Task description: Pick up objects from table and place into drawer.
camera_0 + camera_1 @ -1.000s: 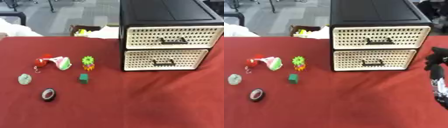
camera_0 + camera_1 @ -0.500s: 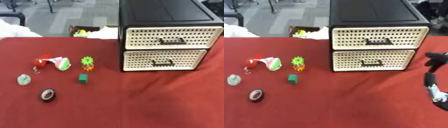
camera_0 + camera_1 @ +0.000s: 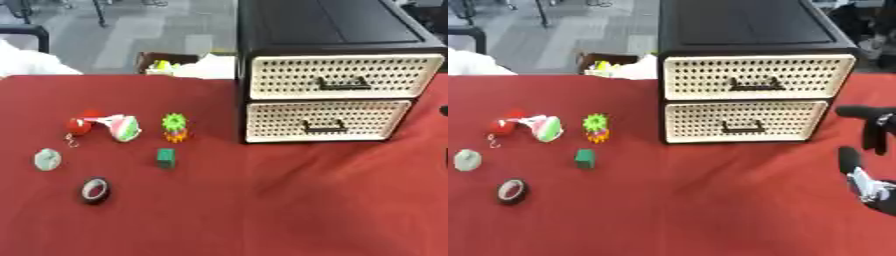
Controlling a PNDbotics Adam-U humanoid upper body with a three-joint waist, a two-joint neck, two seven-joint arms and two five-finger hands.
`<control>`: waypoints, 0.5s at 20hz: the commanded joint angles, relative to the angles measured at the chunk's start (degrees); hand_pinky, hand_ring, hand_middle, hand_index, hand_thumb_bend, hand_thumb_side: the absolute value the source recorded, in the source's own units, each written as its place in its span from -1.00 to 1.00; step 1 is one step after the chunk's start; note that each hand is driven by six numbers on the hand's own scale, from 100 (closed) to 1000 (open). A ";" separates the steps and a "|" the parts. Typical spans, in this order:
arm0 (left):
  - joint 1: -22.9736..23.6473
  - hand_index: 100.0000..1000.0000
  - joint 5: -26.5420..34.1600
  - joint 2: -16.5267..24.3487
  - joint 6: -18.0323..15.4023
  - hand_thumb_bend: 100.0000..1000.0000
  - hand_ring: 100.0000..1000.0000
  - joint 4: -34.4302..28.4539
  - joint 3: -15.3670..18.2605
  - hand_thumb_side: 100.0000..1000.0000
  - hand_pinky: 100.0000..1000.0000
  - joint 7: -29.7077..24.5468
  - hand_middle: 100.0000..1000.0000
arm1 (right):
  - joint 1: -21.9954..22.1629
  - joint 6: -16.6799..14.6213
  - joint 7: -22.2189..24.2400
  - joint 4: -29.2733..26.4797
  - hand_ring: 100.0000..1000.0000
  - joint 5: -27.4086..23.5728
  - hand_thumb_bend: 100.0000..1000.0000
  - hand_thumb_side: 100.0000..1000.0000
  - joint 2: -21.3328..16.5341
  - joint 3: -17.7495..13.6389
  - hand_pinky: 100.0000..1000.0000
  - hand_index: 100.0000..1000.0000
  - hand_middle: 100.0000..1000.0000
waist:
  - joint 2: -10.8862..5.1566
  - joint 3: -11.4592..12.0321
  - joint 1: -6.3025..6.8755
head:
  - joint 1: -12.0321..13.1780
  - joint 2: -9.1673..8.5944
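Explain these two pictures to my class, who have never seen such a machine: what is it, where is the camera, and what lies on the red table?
Both pictures come from two camera eyes in a humanoid robot's head, looking down at its work, so they are nearly alike. A person steers the robot. Only its right robot hand shows, black, at the right edge of the right eye view, fingers relaxed, holding nothing. On the red table stands a black cabinet with an upper drawer and a lower drawer, both closed. To the left lie small things: a red ball, a pink and green toy, a green spiky toy, a green block, a pale round piece and a roll of tape.
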 commanded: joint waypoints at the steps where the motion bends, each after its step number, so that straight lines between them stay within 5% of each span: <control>1: -0.39 0.36 0.30 1.56 -0.12 -1.00 -0.10 -1.01 -0.22 0.66 -0.23 -0.35 0.10 | -1.53 1.30 0.64 -0.83 -1.00 -0.79 -1.00 0.50 -4.55 0.29 -0.96 0.53 -0.91 | -1.05 0.11 -0.12 | -0.34 0.21; 6: -0.30 0.36 0.44 1.59 -0.11 -1.00 -0.10 -1.01 -0.39 0.66 -0.23 -0.58 0.10 | -4.88 3.79 1.91 -0.83 -1.00 -5.05 -1.00 0.51 -7.26 1.43 -1.00 0.46 -1.00 | -1.17 0.33 -0.16 | -0.69 0.37; 10: -0.25 0.36 0.53 1.62 -0.11 -1.00 -0.11 -1.01 -0.47 0.66 -0.23 -0.70 0.10 | -7.53 5.32 4.82 -0.83 -1.00 -8.07 -1.00 0.30 -8.94 1.68 -1.00 0.50 -1.00 | -1.29 0.55 -0.22 | -0.84 0.47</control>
